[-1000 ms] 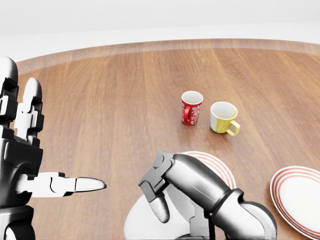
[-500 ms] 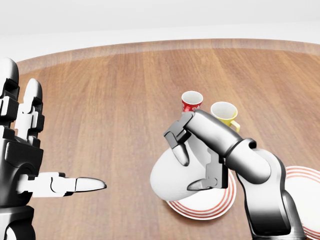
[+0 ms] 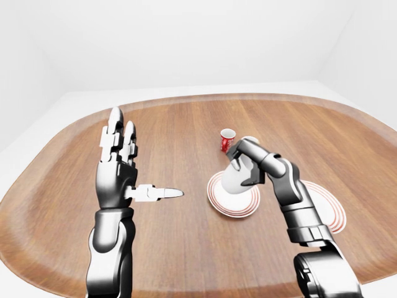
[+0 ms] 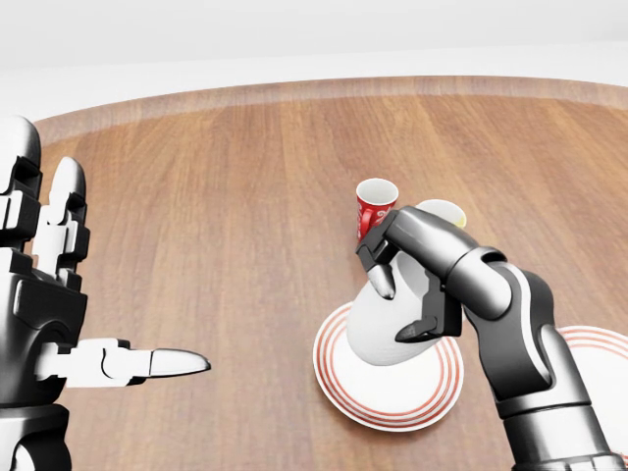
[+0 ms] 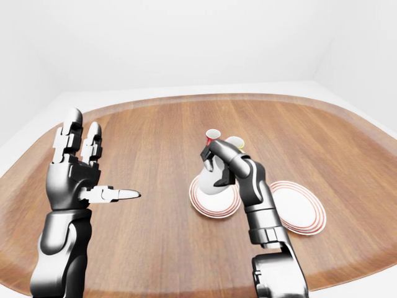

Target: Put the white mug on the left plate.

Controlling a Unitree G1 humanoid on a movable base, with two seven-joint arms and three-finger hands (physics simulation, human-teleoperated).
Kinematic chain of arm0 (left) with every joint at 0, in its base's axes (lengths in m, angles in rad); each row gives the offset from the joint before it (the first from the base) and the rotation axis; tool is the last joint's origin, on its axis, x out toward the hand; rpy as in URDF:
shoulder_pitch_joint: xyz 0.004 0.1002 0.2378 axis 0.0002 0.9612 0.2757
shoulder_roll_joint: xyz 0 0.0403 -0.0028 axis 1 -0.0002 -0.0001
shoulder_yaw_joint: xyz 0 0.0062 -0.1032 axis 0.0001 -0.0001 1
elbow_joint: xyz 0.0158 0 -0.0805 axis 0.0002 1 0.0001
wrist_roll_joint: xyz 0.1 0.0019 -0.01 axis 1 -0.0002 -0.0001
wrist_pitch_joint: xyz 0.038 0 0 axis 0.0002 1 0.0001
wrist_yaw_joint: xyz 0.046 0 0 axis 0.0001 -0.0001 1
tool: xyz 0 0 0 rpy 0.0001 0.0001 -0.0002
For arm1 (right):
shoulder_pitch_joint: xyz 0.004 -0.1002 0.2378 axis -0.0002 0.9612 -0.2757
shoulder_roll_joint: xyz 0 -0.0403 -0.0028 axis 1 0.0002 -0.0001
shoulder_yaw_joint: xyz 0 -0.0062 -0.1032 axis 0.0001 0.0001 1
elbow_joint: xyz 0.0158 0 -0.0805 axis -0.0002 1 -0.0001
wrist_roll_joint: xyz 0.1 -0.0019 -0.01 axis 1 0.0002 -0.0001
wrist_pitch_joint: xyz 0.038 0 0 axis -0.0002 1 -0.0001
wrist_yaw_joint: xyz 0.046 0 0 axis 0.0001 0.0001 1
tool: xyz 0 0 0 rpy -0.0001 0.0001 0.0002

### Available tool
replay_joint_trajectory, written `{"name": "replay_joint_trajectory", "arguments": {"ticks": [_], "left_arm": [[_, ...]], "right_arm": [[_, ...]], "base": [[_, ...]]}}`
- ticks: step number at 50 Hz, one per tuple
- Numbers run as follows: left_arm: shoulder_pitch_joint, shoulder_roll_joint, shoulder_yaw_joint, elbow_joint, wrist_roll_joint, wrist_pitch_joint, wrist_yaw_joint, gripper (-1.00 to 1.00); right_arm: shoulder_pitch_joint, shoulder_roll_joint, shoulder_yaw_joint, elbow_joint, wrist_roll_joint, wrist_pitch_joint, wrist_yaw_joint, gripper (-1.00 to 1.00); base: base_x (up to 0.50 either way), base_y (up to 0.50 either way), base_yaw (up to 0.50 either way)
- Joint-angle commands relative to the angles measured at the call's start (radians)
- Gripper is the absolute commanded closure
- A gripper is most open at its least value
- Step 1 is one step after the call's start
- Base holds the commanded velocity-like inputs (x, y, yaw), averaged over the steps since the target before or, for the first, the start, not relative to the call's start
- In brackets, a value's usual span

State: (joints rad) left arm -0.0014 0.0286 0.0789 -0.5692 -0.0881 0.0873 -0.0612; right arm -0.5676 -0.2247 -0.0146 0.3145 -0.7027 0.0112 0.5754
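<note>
My right hand is shut on the white mug and holds it tilted, low over the left plate, a white plate with red rings. I cannot tell whether the mug touches the plate. My left hand is open and empty, raised with its fingers up at the left of the views, well apart from the plate.
A red patterned mug stands above the plate in the head view. A yellow mug beside it is mostly hidden by my right hand. A second red-ringed plate lies to the right. The wooden table has a rounded rim.
My right hand has carried the white mug from the bottom of the head view up and to the right, over the left plate. The left hand has not moved.
</note>
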Motion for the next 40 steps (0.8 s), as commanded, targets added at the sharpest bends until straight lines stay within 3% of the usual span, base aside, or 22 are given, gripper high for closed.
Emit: {"name": "replay_joint_trajectory", "arguments": {"ticks": [1, 8, 22, 35, 40], "left_arm": [[0.002, -0.001, -0.003, 0.002, 0.002, 0.0, 0.0, -1.0], [0.003, -0.001, -0.003, 0.005, 0.001, 0.0, -0.001, -1.0], [0.006, -0.002, -0.007, 0.004, 0.003, 0.0, -0.002, -1.0], [0.005, -0.002, -0.006, 0.01, 0.003, 0.0, -0.002, -1.0], [0.0, 0.0, -0.001, 0.005, -0.001, 0.0, -0.001, -1.0]], "right_arm": [[-0.058, 0.012, 0.036, 0.167, -0.155, -0.098, -0.065, 1.0], [-0.133, 0.052, 0.071, 0.356, -0.236, -0.098, -0.138, 1.0], [-0.276, 0.056, 0.112, 0.721, -0.359, -0.098, -0.316, 1.0], [-0.323, 0.068, 0.152, 0.869, -0.504, -0.098, -0.52, 1.0], [-0.324, 0.077, 0.143, 0.891, -0.513, -0.098, -0.544, 1.0]], "base": [[0.0, 0.0, 0.0], [0.0, 0.0, 0.0], [0.0, 0.0, 0.0], [0.0, 0.0, 0.0], [0.0, 0.0, 0.0]]}}
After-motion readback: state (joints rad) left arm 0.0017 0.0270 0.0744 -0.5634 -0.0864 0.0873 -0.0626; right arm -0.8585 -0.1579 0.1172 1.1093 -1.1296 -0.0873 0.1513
